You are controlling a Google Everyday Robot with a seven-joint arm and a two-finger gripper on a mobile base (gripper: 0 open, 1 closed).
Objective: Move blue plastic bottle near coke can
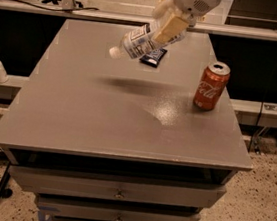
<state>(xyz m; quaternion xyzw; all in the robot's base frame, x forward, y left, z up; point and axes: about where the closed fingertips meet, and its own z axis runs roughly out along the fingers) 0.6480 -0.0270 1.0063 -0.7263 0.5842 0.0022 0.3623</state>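
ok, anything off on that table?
Nothing spilled or damaged. The blue plastic bottle hangs tilted, cap down-left, gripped in the hand above the table; the coke can stands upright.

My matt cream claw (167, 29) over the far side of the semi-gloss counter (101, 128) grips the glossy blue plastic bottle (134, 41); coke can (211, 87) shiny metal.
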